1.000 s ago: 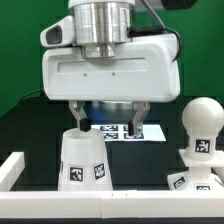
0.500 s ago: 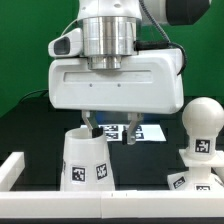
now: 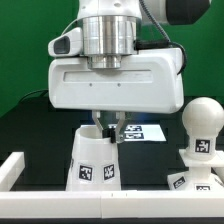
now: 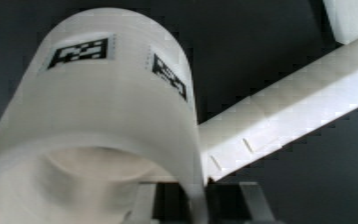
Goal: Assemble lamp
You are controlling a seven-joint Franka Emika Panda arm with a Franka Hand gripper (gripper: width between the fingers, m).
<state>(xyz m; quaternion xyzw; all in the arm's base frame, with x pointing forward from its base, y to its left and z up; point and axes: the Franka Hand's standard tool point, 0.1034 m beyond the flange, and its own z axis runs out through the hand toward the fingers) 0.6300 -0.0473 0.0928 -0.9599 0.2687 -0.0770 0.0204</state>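
The lamp shade [image 3: 94, 162], a white truncated cone with square tags, stands near the front of the black table. My gripper [image 3: 108, 127] hangs straight above it, and its two fingers pinch the wall of the shade's top rim, one inside the opening and one outside. In the wrist view the shade [image 4: 105, 110] fills most of the picture, with its rim wall between the fingers of the gripper [image 4: 204, 203]. The round bulb on its neck [image 3: 203, 122] stands at the exterior view's right. The angular base [image 3: 188, 181] shows beneath it, partly cut off.
The marker board [image 3: 143, 131] lies behind the shade, partly hidden by my gripper. A white raised rail [image 3: 14, 170] borders the table at the front and at the exterior view's left. It also shows in the wrist view [image 4: 291, 110].
The fingers have closed from wide apart onto the shade's rim. The gripper has dropped a little, and the shade has shifted slightly toward the exterior view's right.
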